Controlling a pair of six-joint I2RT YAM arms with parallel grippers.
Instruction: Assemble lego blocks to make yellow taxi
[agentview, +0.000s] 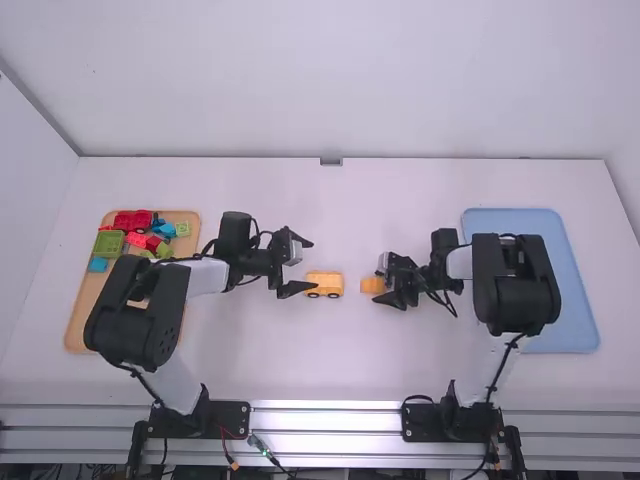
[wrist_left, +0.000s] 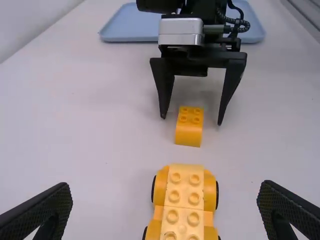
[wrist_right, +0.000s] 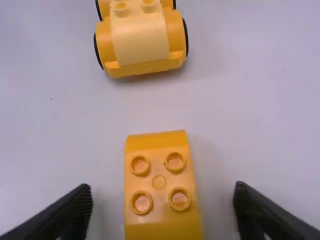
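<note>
The left gripper (agentview: 310, 266) stands wide, and the yellow car (agentview: 324, 284) lies just to its right. Farther right, the right gripper (agentview: 381, 281) is also wide; the orange block (wrist_right: 159, 182) is between its fingers, touching neither.

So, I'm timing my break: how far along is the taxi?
Looks done: the base, with wheels on and studs on top. In hand: nothing; the block sits loose on the table between the right gripper's open fingers, and the left gripper is open by the base. Left, probably: gripping the block and pressing it onto the studs.
</note>
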